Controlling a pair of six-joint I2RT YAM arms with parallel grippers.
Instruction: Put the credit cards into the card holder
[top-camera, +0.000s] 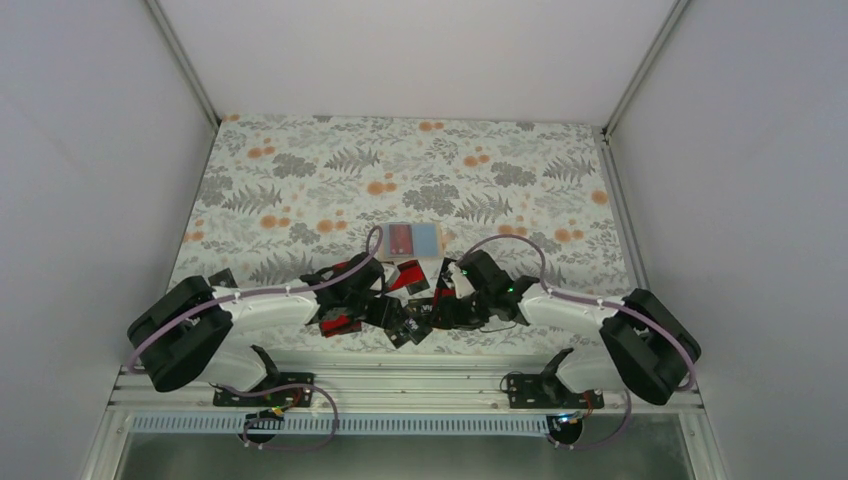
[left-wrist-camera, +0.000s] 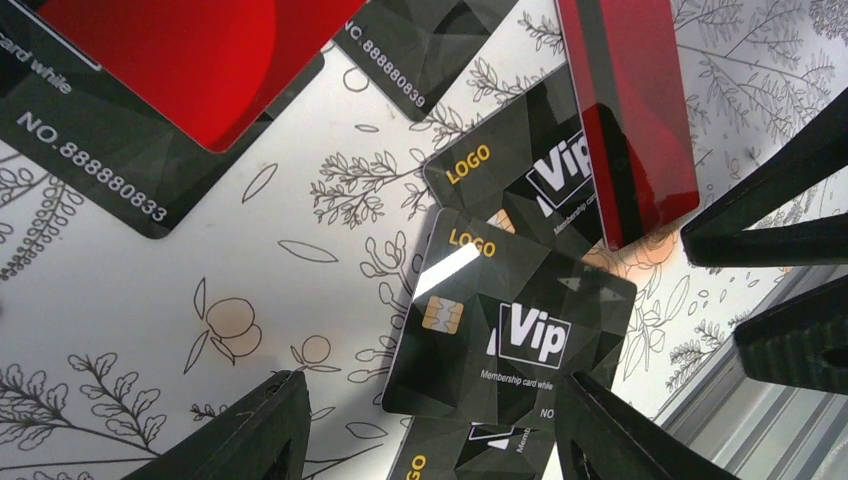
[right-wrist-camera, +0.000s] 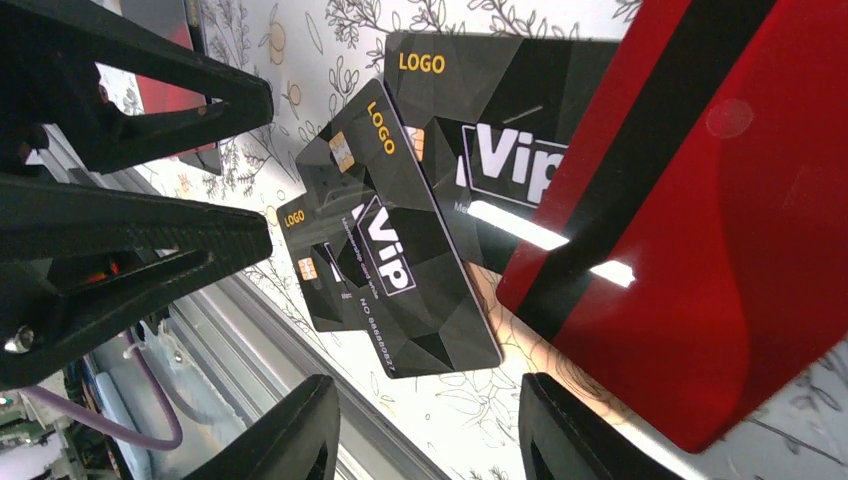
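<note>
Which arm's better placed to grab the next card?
Left, likely. The left hand is open with a black Vip card lying between its fingers. The right hand is open too, but its gap sits mostly over bare cloth beside a red card.

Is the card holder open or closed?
Open: the card holder lies spread flat, pale blue inside showing, a red card on one half.
</note>
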